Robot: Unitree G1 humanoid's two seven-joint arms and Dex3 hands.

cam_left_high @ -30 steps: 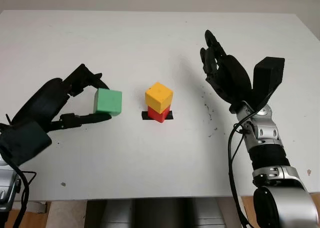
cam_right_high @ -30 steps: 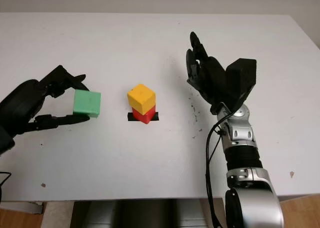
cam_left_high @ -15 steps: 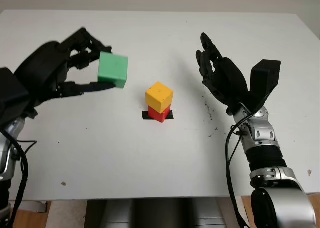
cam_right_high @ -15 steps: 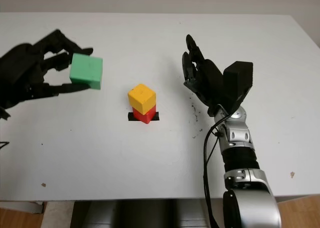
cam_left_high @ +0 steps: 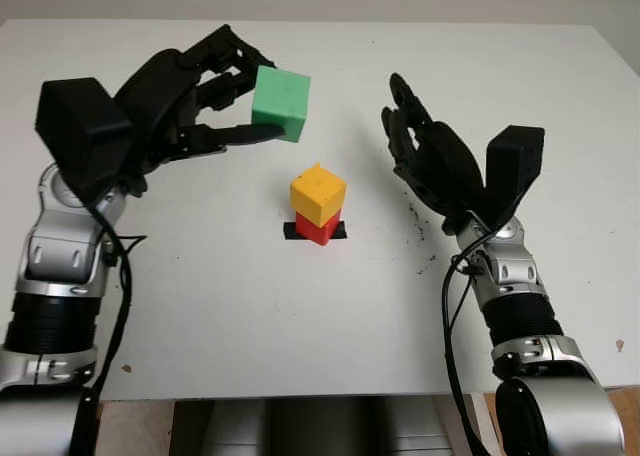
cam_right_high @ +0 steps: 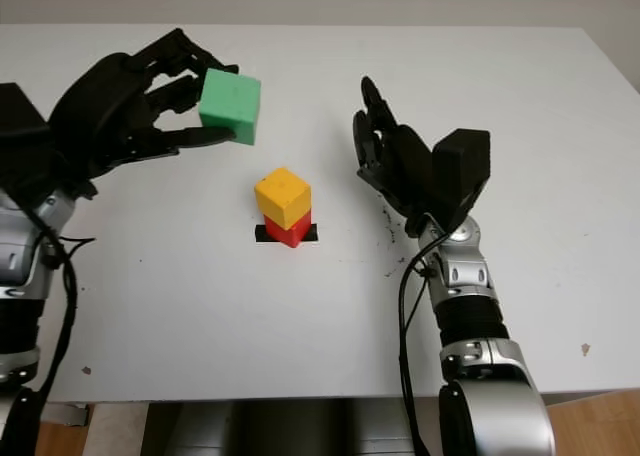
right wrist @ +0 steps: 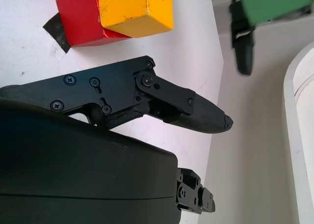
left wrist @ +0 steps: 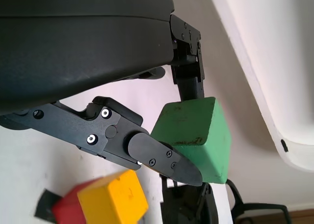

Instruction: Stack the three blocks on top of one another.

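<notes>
A yellow block (cam_left_high: 318, 194) sits on a red block (cam_left_high: 316, 229) at the table's middle, over a black tape mark (cam_left_high: 292, 232). My left hand (cam_left_high: 232, 96) is shut on a green block (cam_left_high: 281, 101) and holds it in the air, up and to the left of the stack. In the left wrist view the green block (left wrist: 198, 135) is pinched between the fingers, with the yellow block (left wrist: 114, 201) below it. My right hand (cam_left_high: 425, 156) is open, raised just right of the stack, palm toward it.
The white table (cam_left_high: 250, 316) has small dark specks right of the stack. Its far edge runs along the top, its near edge along the bottom.
My left hand has lifted the green block higher and carried it right, toward the stack. My right hand has drifted slightly left toward the stack.
</notes>
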